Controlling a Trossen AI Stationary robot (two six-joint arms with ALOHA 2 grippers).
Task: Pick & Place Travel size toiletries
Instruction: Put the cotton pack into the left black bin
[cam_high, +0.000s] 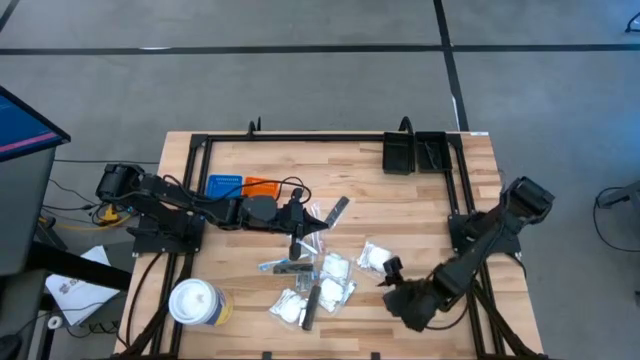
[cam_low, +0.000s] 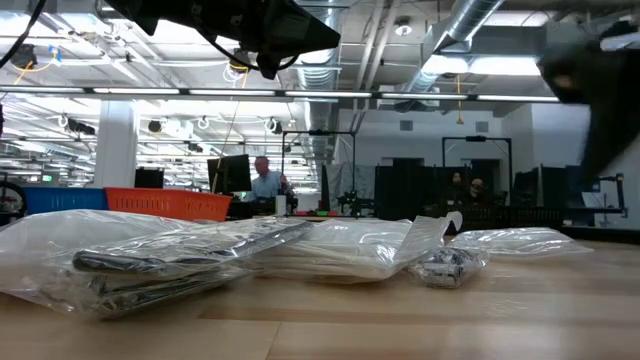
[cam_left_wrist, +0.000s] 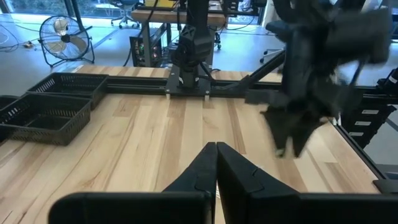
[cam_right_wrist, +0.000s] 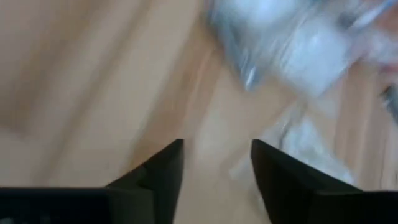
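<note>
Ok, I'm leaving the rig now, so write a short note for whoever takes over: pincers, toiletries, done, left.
Left pincer: shut, empty, above the table by the top of the pile.
Right pincer: open, empty, over bare wood beside the packets.
Toiletries: clear packets and sticks heaped mid-table; one packet lies nearest the right pincer.
Black baskets at the far edge look empty.
Done: nothing visibly placed.
Left: probably the whole pile.
</note>
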